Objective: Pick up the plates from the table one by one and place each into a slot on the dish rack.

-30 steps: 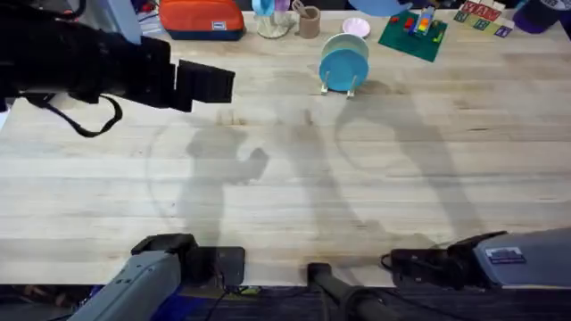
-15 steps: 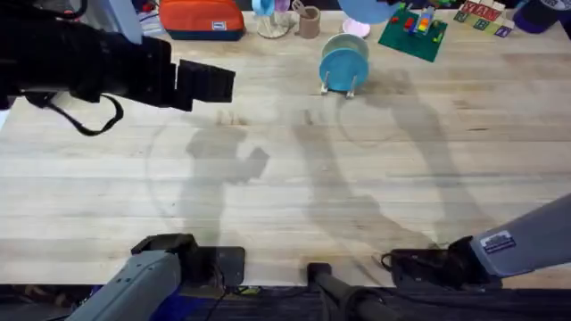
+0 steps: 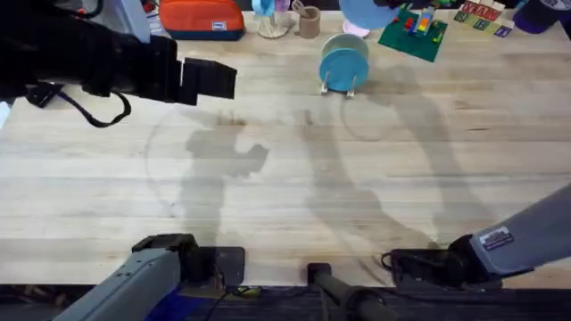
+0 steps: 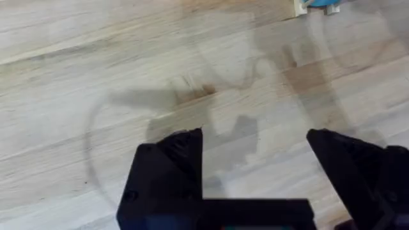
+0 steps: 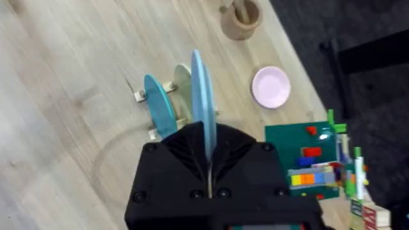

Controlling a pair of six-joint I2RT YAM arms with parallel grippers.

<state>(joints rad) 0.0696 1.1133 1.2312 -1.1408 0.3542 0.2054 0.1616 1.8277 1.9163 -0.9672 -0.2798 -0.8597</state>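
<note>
We see the dish rack [image 3: 340, 87] standing on the table [image 3: 285, 196] at about one o'clock from the tabletop's centre, near the far edge. Two plates stand upright in its slots: a blue plate [image 3: 343, 69] in front and a paler green plate [image 3: 345, 45] right behind it. In the right wrist view the same rack [image 5: 155, 114] shows its light wooden pegs, with the blue plate [image 5: 158, 105] and the pale plate [image 5: 183, 83] side by side on edge.

A third light blue plate [image 5: 200, 102] is clamped on edge between the black fingers of the right gripper [image 5: 208, 167], held above the table close to the rack. From overhead we find this held plate [image 3: 361, 11] at the top edge, at about one o'clock from the rack and apart from it.

The left gripper [image 4: 255, 160] hangs over bare wood with its two fingers spread wide and nothing between them. Overhead, the left arm [image 3: 98, 62] appears large and dark at about ten o'clock from the table's centre, well apart from the rack.

Along the far edge, at ten to eleven o'clock from the rack, we see an orange pouch [image 3: 202, 18] and a small wooden cup [image 3: 309, 20]. A small pink dish [image 5: 271, 87] lies near the rack, and a green board with coloured blocks [image 3: 413, 34] sits at two o'clock from it.
</note>
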